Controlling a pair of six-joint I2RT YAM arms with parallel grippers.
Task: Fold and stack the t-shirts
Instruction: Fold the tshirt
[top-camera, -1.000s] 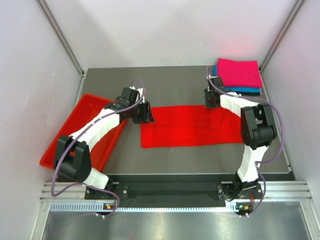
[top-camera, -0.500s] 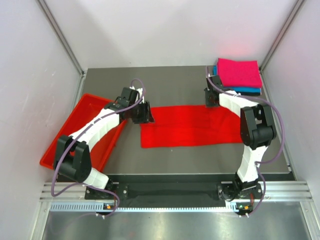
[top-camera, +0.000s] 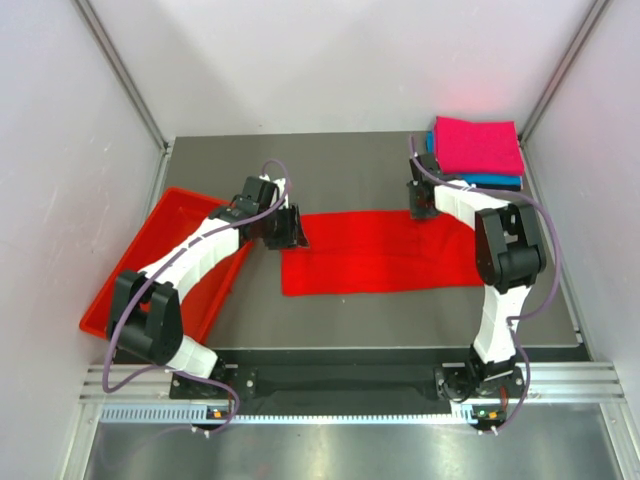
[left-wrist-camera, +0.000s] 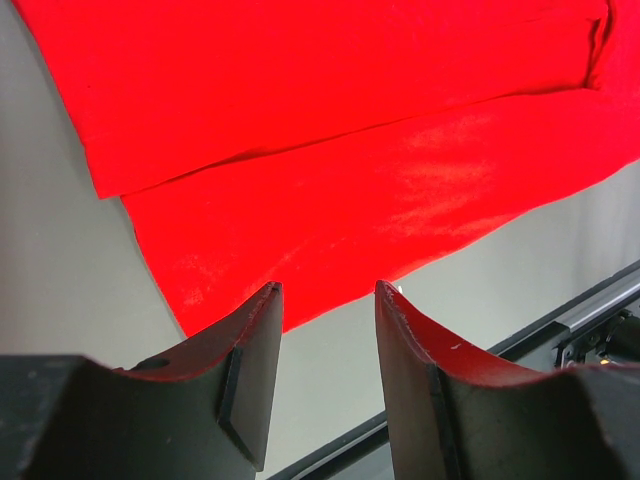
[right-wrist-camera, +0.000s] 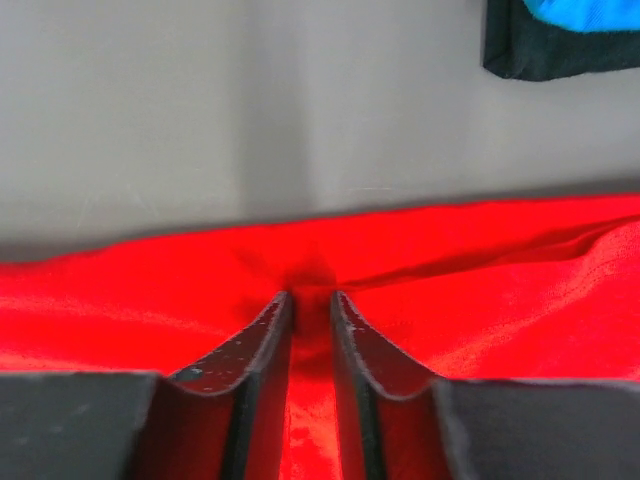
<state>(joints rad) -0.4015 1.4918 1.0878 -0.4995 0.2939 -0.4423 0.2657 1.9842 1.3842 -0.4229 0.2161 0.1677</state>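
Compared with a second ago, the right gripper (top-camera: 420, 199) has crept a little toward the far edge of the red t-shirt (top-camera: 380, 250), and its elbow has swung slightly inward. Its jaws have narrowed a touch. The left arm and the cloth lie as they did.

In the right wrist view, the right gripper (right-wrist-camera: 310, 296) has its fingers (right-wrist-camera: 262, 335) drawn close together with only a thin slot between them. They are pinching the far hem of the red t-shirt (right-wrist-camera: 500, 280), and the cloth puckers and darkens just at the fingertips. This grip sits near the shirt's right end.

The left gripper (top-camera: 292, 228) hangs over the shirt's left end with its jaws partly open. In the left wrist view, the gap of the left gripper (left-wrist-camera: 328, 290) shows only the lower hem of the red t-shirt (left-wrist-camera: 350, 110) and bare table beneath, so it holds nothing. Its fingertips are clear of the cloth.

The red t-shirt lies as a long, flat band folded lengthwise across the middle of the grey table (top-camera: 340, 170). Beyond its right end, at the far right corner, is a folded stack. The magenta-pink t-shirt (top-camera: 478, 145) is on top, the teal-blue t-shirt (top-camera: 492, 180) is under it, and the black t-shirt (right-wrist-camera: 530, 55) is at the bottom. Left of the red t-shirt, beside the left arm, the red plastic tray (top-camera: 120, 300) rests at an angle.
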